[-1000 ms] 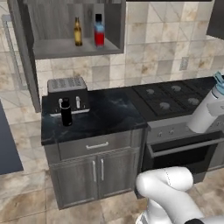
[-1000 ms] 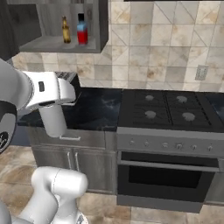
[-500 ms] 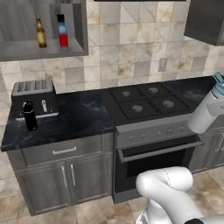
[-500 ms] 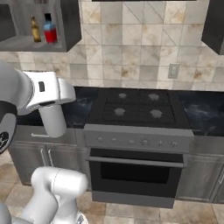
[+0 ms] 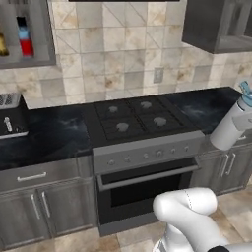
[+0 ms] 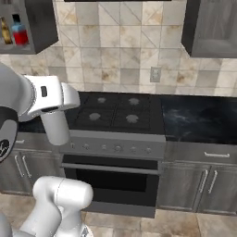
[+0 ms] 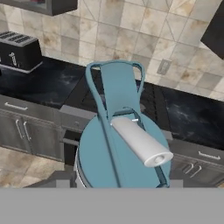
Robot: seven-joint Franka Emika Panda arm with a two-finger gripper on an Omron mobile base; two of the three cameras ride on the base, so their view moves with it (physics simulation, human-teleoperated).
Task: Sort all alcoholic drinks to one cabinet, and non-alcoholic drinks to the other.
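Observation:
A white cylindrical bottle (image 5: 230,129) with a teal flip lid (image 7: 118,131), one of the non-alcoholic drinks, hangs in the air at the right edge of the left base view. My gripper (image 7: 118,181) is shut on it, and the lid hides the fingers in the hand view. Far left, an open wall cabinet (image 5: 47,34) holds the alcoholic drinks: the amber beer bottle (image 6: 5,30) and the red bottle (image 5: 23,38) with blue shoulders. A dark grey wall cabinet (image 6: 214,28) hangs at the upper right.
A black gas stove (image 5: 133,118) with an oven (image 6: 111,178) below sits ahead. Dark counter runs on both sides (image 6: 199,118). A toaster (image 7: 19,50) stands on the left counter. Base cabinet doors (image 5: 29,209) line the floor level.
The whole picture has shifted: the base has driven right, so the stove now sits centre and the open cabinet slid to the left edge. The bottle stays in my gripper.

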